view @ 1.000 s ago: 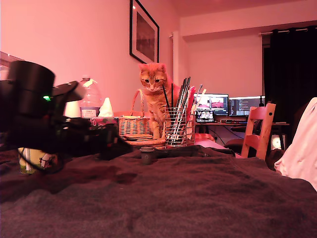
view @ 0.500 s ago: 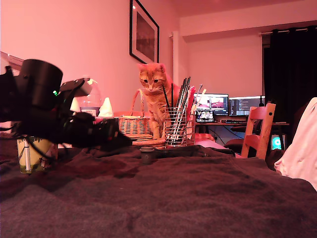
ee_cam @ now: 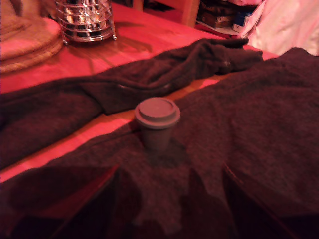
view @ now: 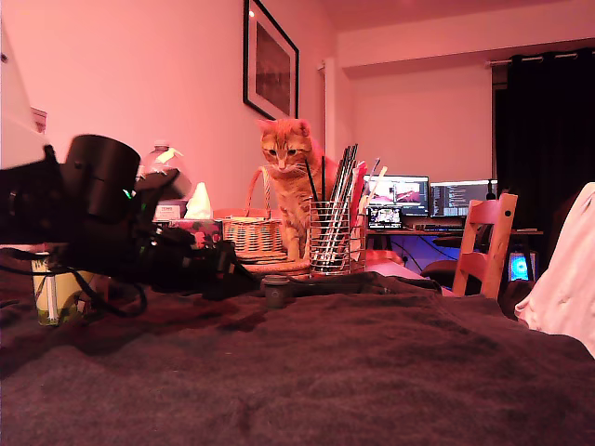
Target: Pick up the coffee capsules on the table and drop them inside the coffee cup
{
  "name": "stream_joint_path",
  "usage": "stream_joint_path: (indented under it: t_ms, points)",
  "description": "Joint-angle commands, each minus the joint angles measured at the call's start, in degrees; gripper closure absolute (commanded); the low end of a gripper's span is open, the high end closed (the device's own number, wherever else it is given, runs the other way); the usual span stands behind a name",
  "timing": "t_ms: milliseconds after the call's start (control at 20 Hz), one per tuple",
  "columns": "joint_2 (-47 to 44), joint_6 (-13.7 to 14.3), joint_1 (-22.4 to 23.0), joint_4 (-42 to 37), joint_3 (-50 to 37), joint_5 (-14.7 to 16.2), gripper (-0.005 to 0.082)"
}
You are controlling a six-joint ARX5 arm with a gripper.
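The black arm's gripper (view: 232,274) hangs low over the dark brown fuzzy blanket covering the table (view: 372,372), its two dark fingers (ee_cam: 89,204) spread wide with nothing between them. Just ahead of it, a small dark grey-brown tapered toy takeaway coffee cup (ee_cam: 157,127) stands upright, rimmed top upward, near the blanket's rumpled far edge (bare wood shows beyond). The yellow-green printed coffee cup (view: 56,293) sits at the exterior view's left, behind the arm. A wire-mesh pen holder (view: 331,237) and an orange cat (view: 288,181) stand further back.

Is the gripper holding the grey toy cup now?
No, the grey toy cup stands free on the blanket, ahead of the open gripper.
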State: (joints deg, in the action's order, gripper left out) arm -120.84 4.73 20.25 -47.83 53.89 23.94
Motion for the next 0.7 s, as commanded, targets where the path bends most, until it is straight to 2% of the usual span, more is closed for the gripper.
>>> stream_joint_path:
  t_ms: [0, 150, 650]
  points:
    - [-1.9, 0.2, 0.0, 0.8, 1.7, 1.1, 0.0190]
    - [-3.3, 0.2, 0.0, 3.1, 4.2, 2.7, 0.0190]
    - [-3.4, 1.3, 0.0, 8.0, 7.6, 2.5, 0.0190]
